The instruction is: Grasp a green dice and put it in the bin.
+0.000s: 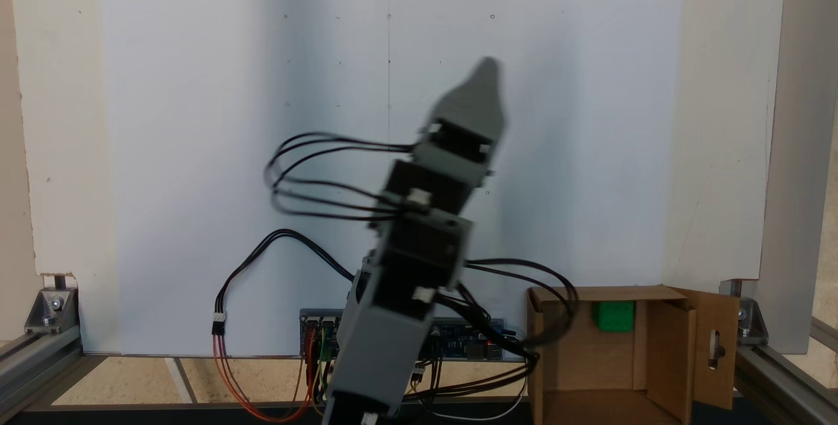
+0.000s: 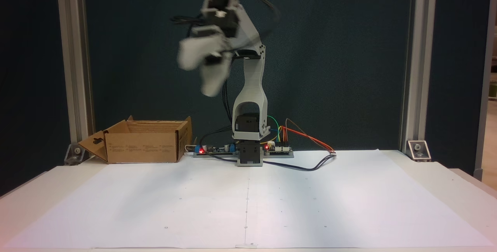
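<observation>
Blurred grey gripper (image 2: 205,75) is raised above the white paper sheet (image 2: 248,205); I can't tell the jaw gap or any hold. The small bright green plastic dice (image 1: 614,315) sits inside the brown corrugated cardboard bin (image 1: 582,359). From the front, the bin wall (image 2: 143,147) hides it.
</observation>
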Tool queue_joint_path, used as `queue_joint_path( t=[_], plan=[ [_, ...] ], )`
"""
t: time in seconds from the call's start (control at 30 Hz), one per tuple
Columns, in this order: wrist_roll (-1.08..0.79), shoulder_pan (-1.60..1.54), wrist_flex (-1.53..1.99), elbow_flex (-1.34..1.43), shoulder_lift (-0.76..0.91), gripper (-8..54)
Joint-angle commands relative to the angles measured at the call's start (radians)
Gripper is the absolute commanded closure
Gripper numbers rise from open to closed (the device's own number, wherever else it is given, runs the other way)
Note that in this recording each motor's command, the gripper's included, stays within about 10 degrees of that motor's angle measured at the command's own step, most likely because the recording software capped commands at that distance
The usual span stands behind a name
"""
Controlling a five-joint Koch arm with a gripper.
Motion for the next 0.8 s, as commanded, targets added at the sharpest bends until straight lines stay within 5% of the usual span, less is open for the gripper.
queue_joint_path(
  t=[0.0, 0.33, 0.77],
  plan=[
    [0.044, -0.08, -0.075, 0.044, 0.066, 0.7],
    [0.037, -0.212, -0.573, 0.746, 0.364, 0.3],
    [0.018, -0.267, -1.169, 0.999, 0.571, -0.4]
  ],
)
